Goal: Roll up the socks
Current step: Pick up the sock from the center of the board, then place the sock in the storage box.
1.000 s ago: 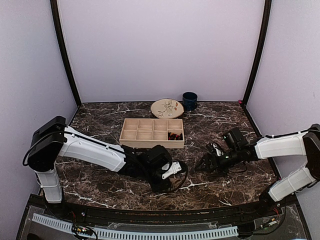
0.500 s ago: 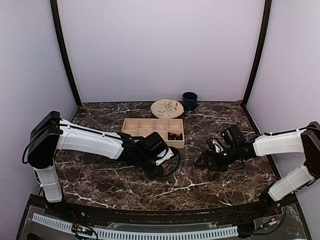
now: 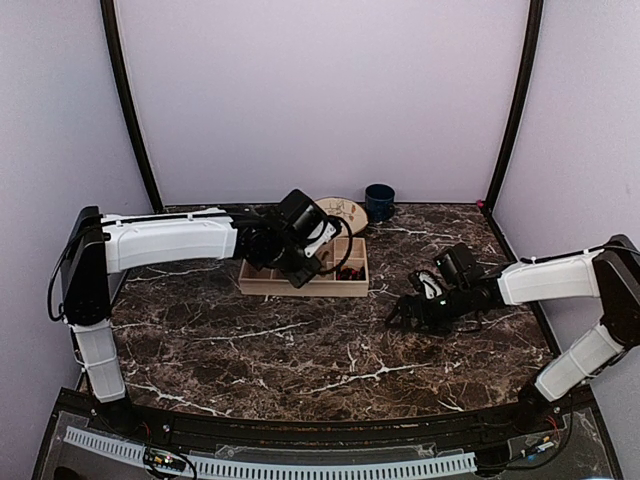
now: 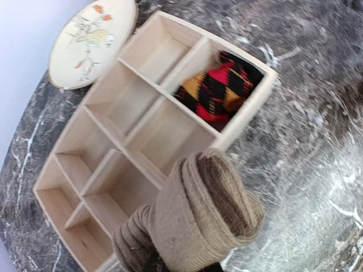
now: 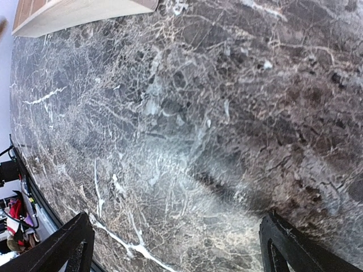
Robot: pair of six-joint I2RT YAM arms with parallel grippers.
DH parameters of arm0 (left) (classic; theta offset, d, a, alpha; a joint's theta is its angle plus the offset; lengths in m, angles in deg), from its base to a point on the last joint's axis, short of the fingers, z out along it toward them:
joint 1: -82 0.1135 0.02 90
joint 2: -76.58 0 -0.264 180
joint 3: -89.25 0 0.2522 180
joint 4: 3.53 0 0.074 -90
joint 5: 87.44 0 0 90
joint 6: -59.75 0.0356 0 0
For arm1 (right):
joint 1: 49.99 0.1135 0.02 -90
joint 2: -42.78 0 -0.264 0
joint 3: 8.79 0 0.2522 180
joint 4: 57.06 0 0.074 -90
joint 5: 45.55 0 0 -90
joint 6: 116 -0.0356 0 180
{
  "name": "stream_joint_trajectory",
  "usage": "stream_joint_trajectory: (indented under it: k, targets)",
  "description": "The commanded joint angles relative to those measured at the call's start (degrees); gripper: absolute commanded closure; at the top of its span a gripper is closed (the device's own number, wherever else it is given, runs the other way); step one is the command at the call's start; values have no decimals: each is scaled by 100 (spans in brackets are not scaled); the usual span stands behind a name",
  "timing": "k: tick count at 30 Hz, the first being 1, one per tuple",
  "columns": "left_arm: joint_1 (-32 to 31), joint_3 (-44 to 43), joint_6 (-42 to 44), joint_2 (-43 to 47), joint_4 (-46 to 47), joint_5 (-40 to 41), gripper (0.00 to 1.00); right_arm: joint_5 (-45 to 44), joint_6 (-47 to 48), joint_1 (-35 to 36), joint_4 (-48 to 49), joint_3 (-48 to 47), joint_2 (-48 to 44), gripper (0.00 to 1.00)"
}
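Left fingers (image 3: 300, 272) swung over tray (image 4: 245, 112), gripping rolled tan sock (image 4: 198, 221)

Robot lab booth; plain lilac walls (image 3: 320, 100), black corner posts (image 3: 131, 110), marbled tabletop (image 3: 300, 350) (cable track (image 3: 300, 467) in front)

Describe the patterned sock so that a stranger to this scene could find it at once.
On the marble table stands a wooden tray with compartments. The patterned sock lies in its near right corner compartment. It is black with red and orange diamonds, unlike the plain tan sock.
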Motion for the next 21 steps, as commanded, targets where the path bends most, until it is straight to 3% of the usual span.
stream_joint_trajectory:
  k: [1, 21]
  targets:
    - [348, -656, 343, -161, -333, 584, 100, -374, 74, 42, -241, -81, 250, 0]
    - [524, -1276, 1495, -1218, 295, 1701, 100, -888, -76, 52, -16, -724, 377, 0]
